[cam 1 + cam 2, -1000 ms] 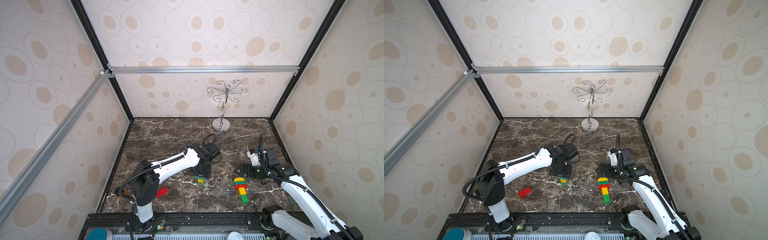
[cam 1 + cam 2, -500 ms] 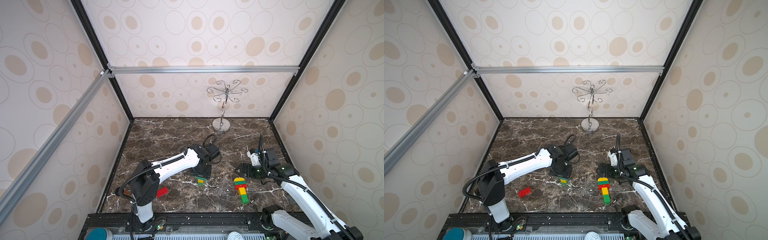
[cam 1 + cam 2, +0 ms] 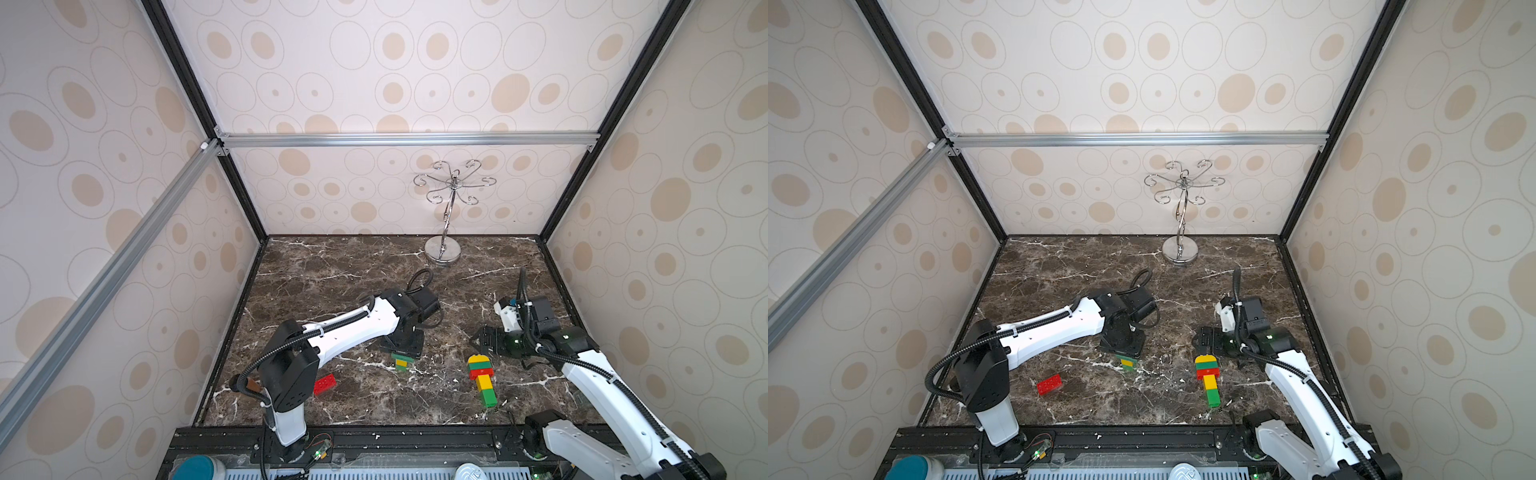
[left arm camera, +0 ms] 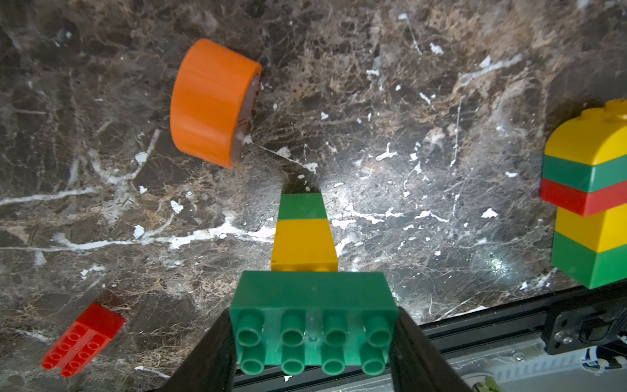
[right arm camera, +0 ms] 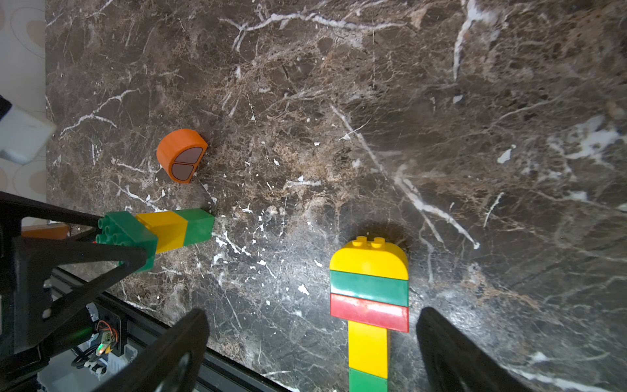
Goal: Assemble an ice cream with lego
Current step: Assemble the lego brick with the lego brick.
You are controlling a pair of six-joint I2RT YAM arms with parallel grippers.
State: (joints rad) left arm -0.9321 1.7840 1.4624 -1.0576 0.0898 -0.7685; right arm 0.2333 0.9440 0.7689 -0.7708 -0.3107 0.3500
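Note:
My left gripper point(image 3: 402, 351) point(image 4: 314, 342) is shut on a green oblong lego brick point(image 4: 314, 305), one finger on each short end. That brick tops a small yellow-and-green stack point(image 3: 401, 364) point(image 5: 176, 225) whose foot is at the marble. A lego ice cream point(image 3: 482, 378) point(image 3: 1208, 380) lies flat: yellow dome, green, red, yellow, green. My right gripper point(image 5: 310, 349) point(image 3: 482, 338) hangs open over its domed end, its fingers either side and not touching. An orange domed piece point(image 4: 210, 101) point(image 5: 181, 156) lies on its side; the left arm hides it in both top views. A loose red brick point(image 3: 324, 384) point(image 4: 83, 339) lies near the left arm's base.
A silver hooked metal stand point(image 3: 444, 249) point(image 3: 1179, 249) is at the back of the marble table point(image 3: 353, 282). Patterned walls close in three sides. A black rail point(image 3: 374, 436) runs along the front edge, with both arm bases mounted on it.

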